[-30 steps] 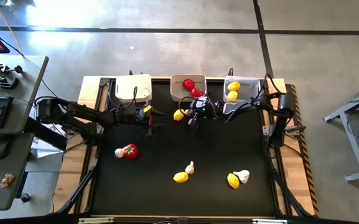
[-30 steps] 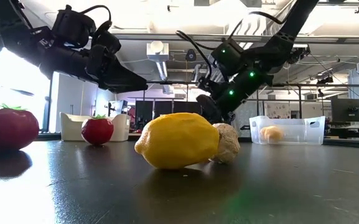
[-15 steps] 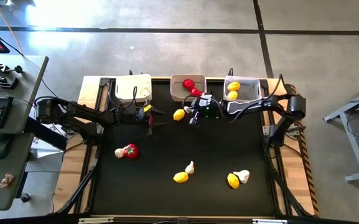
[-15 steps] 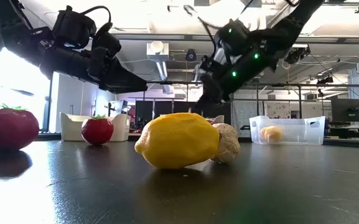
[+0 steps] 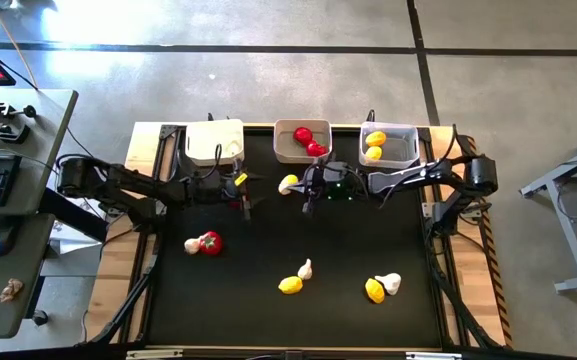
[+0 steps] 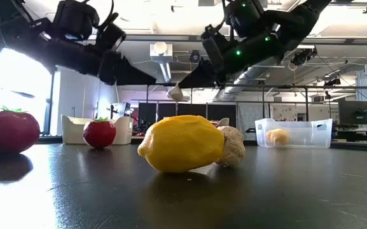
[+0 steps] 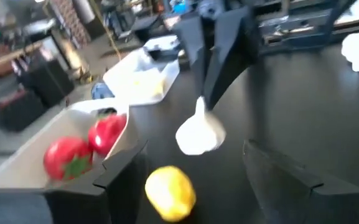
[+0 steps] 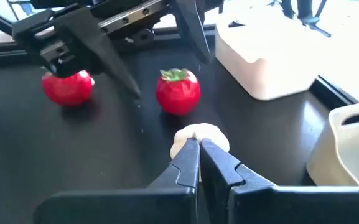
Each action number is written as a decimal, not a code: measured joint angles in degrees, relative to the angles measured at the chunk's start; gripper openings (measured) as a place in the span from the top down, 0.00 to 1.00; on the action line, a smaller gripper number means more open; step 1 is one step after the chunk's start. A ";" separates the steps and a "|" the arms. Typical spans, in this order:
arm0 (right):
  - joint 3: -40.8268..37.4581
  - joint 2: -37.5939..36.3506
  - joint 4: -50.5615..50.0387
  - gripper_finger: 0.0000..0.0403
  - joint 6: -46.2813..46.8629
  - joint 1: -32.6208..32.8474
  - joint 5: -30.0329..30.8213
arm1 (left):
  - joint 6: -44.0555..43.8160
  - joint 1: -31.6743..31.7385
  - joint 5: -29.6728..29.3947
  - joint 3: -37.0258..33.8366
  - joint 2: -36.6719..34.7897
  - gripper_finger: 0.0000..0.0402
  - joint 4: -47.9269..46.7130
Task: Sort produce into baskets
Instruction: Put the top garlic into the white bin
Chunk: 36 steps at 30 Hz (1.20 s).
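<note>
A white garlic bulb (image 8: 199,139) hangs pinched at its pointed tip in the right claw (image 8: 199,163), above the worktop. Just beside the claw lies a yellow lemon (image 5: 288,184); beyond it, two red tomatoes (image 5: 310,141) sit in the greyish-white basket (image 5: 286,148).

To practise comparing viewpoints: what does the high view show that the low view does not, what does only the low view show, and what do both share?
Only the high view shows two tomatoes lying in the middle basket.

Only the low view shows that the garlic bulb in the right gripper hangs clear of the table.

Both show the clear basket with a lemon inside, a table lemon touching another garlic, and the left gripper hovering open.
</note>
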 joint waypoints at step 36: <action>0.00 0.00 10.54 1.00 4.37 0.53 -15.63 | 29.88 -9.61 -7.09 3.10 0.02 0.50 0.09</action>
